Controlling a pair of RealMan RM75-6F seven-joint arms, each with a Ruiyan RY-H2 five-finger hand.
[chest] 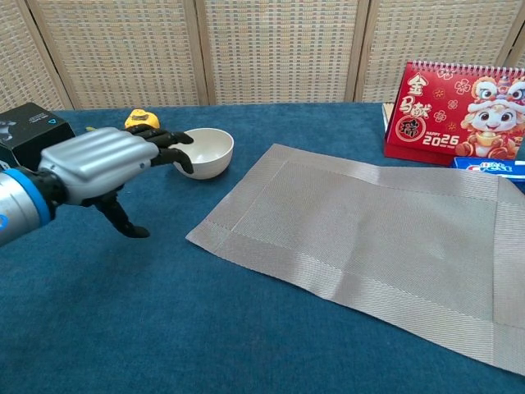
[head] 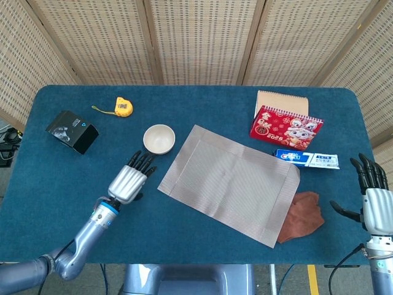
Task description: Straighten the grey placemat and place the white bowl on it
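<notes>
My left hand point(head: 128, 182) is hovering, fingers spread apart, holding nothing, just before the white bowl point(head: 159, 139); the crooked grey placemat point(head: 229, 182) lies beside it. My right hand point(head: 373, 200) is waiting open, off the table's edge.

- I see the tabletop point(head: 202, 243) covered in a deep blue cloth, with woven cane screens point(head: 196, 37) standing behind it.
- A black box point(head: 72, 131) sits near the far left edge, tilted at an angle.
- A yellow tape measure point(head: 124, 107) lies just beyond the box, its cord trailing toward the left.
- On the far right I can make out a red desk calendar point(head: 285, 126) with a cartoon figure, standing upright and marked 2026.
- Behind the calendar lies a tan notebook point(head: 280, 100).
- A blue and white toothpaste box point(head: 306, 158) lies just in front of the calendar.
- A rust-brown cloth point(head: 303, 215) sits crumpled near the front right.
</notes>
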